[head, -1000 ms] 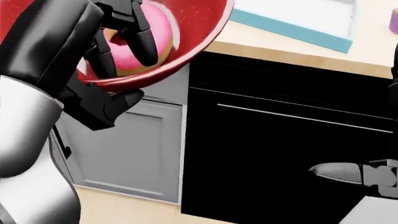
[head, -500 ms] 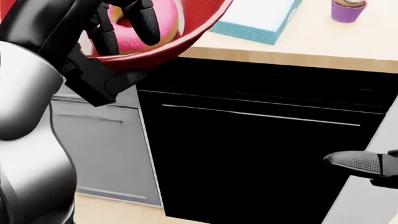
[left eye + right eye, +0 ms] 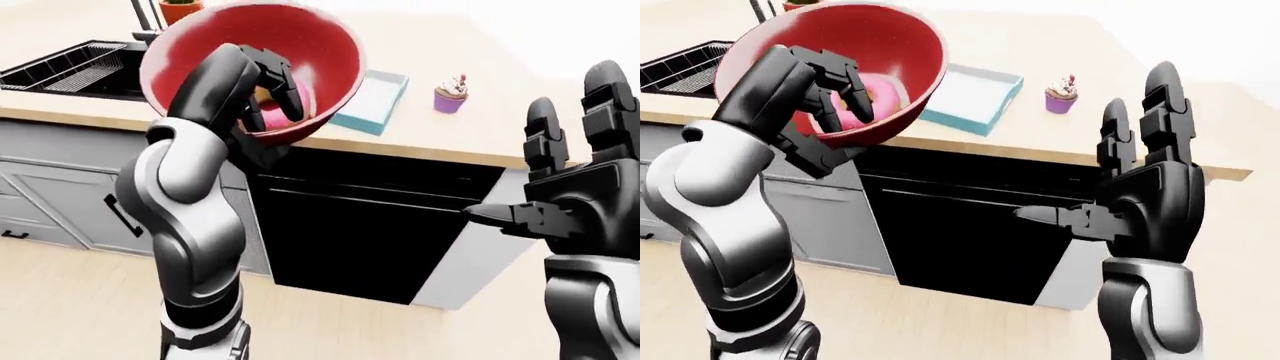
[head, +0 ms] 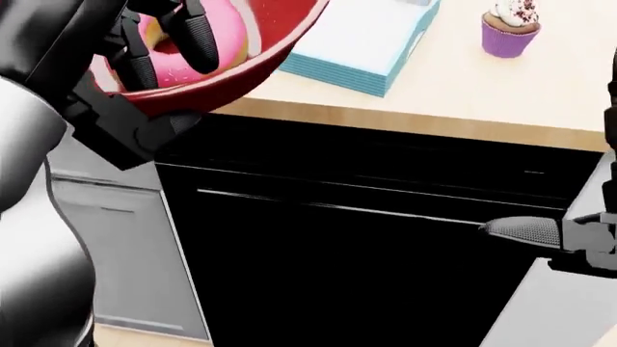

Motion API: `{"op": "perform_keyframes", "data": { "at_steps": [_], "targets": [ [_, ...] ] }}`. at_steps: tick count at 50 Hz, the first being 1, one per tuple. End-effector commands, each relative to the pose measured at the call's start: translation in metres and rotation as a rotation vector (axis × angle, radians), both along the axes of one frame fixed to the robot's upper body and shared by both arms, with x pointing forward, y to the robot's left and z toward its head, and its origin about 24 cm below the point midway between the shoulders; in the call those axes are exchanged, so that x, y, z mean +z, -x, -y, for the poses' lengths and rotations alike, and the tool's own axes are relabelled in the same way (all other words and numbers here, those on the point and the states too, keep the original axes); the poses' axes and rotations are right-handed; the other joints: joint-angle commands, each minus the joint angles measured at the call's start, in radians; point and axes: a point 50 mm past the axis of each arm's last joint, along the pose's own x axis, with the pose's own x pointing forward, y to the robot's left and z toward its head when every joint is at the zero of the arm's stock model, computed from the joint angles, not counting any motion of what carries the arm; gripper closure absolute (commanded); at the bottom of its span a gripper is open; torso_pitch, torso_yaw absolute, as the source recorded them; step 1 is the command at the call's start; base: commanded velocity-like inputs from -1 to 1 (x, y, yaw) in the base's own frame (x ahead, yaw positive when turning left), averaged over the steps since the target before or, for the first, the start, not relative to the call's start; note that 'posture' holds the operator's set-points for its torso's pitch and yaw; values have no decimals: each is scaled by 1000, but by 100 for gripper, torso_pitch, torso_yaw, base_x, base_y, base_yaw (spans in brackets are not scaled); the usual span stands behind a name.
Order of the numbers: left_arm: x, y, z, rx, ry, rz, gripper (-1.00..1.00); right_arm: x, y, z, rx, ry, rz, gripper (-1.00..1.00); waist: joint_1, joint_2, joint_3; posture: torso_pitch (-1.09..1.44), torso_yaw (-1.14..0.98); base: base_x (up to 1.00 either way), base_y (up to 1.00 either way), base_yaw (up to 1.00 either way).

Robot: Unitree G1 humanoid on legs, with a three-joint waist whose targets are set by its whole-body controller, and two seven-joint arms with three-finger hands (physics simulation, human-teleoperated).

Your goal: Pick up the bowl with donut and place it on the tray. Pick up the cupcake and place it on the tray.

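My left hand [image 3: 268, 94] is shut on the rim of a large red bowl [image 3: 320, 45], fingers inside and thumb under it. The bowl is held tilted above the counter's edge, with a pink-iced donut [image 3: 880, 91] in it. A white tray with a teal rim [image 3: 975, 88] lies on the wooden counter just right of the bowl. A cupcake [image 3: 1061, 96] in a purple wrapper with white frosting stands on the counter right of the tray. My right hand [image 3: 1110, 176] is open and empty, raised at the right, below and apart from the cupcake.
A black dishwasher front [image 3: 370, 225] sits under the counter [image 3: 480, 135]. Grey cabinets [image 3: 50, 195] are to its left. A dark sink with a rack [image 3: 70, 67] and a plant pot [image 3: 180, 9] are at the upper left. Light wooden floor lies below.
The head view has shifted: tray and cupcake slid left and down in the picture, the cupcake now mostly in view. The bowl stays in my left hand.
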Motion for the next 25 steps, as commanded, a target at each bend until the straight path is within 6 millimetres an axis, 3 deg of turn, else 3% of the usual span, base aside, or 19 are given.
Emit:
{"op": "perform_keyframes", "data": {
  "at_steps": [1,4,7,9,11,12,14,16,21,23,25],
  "targets": [
    [20,13,8,-28,-15,131,100,14,9,3,-24,13,102,-100,-8,-7,-32,0,0,9,0,0],
    [19,13,9,-29,-16,131,100,14,11,4,-27,7,104,-100,-12,-23,-23,0,0,9,0,0],
    [18,13,10,-31,-19,129,100,14,11,5,-29,3,105,-100,-13,-55,-12,0,0,15,0,0],
    [18,14,10,-32,-18,128,100,13,11,4,-29,5,104,-100,-9,-88,-14,0,0,16,0,0],
    [19,15,10,-31,-18,131,100,13,11,4,-29,6,105,-100,-8,-151,-35,0,0,15,0,0],
    [19,15,10,-31,-17,131,100,13,11,4,-29,5,105,-100,-16,-113,-27,0,0,15,0,0],
    [20,15,10,-32,-18,133,100,13,11,4,-28,6,104,-100,-15,-122,-20,0,0,15,0,0],
    [21,15,10,-33,-19,134,100,13,11,4,-29,6,105,-100,-16,-106,-26,0,0,15,0,0],
    [22,16,10,-33,-21,135,100,14,11,4,-30,8,108,-100,-19,-63,-17,0,0,15,0,0],
    [22,17,10,-34,-21,136,100,14,11,5,-31,7,109,-100,-25,-33,-19,0,0,15,0,0],
    [23,17,10,-34,-22,136,100,14,11,5,-33,6,109,-100,-30,19,-35,0,0,15,0,0]
  ]
}}
